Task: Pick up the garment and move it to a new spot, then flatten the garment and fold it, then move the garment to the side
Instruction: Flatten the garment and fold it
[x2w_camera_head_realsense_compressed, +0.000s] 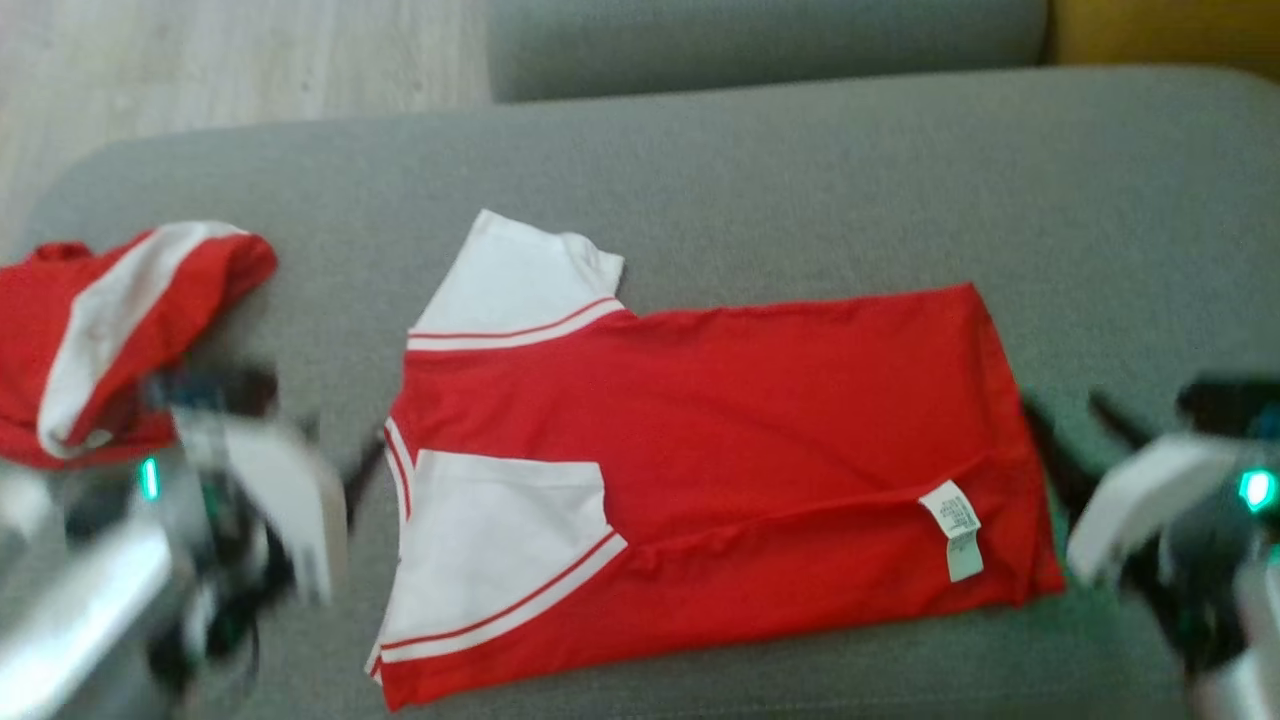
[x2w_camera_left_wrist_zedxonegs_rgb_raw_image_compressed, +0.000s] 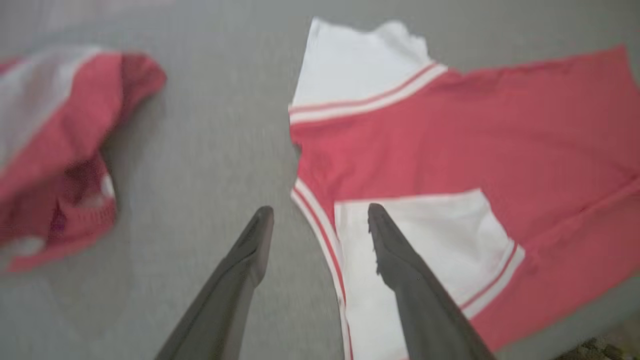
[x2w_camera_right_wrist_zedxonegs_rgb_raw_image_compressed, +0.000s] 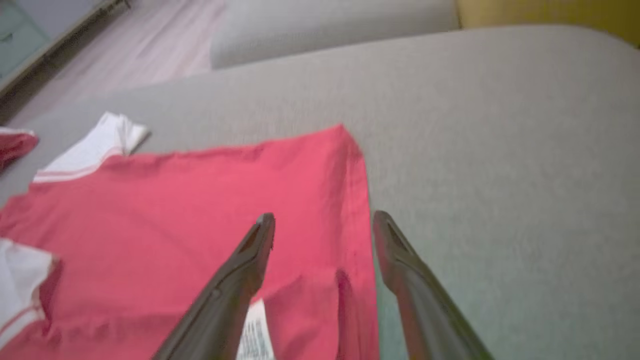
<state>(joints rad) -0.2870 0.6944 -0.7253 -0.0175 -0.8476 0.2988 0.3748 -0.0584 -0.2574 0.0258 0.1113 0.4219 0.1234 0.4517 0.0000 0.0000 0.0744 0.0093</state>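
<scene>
Red shirt (x2w_camera_head_realsense_compressed: 760, 420) lies flat on the grey couch cushion (x2w_camera_head_realsense_compressed: 800, 200), part-folded; both jaws are wide and empty.
Move and flatten look done, and a first lengthwise fold seems in: the near white sleeve (x2w_camera_head_realsense_compressed: 500, 540) lies across the body, the care label (x2w_camera_head_realsense_compressed: 958, 530) faces up by the hem, and the edges are fairly square. Left jaws hang at the collar end and right jaws at the hem end, fingers (x2w_camera_right_wrist_zedxonegs_rgb_raw_image_compressed: 232, 285) spread across the edge. Can't tell if they touch cloth. Left, by my read: a cross fold, then shift it aside. A second red-and-white garment (x2w_camera_head_realsense_compressed: 110, 330) lies crumpled to the left, well apart.
</scene>
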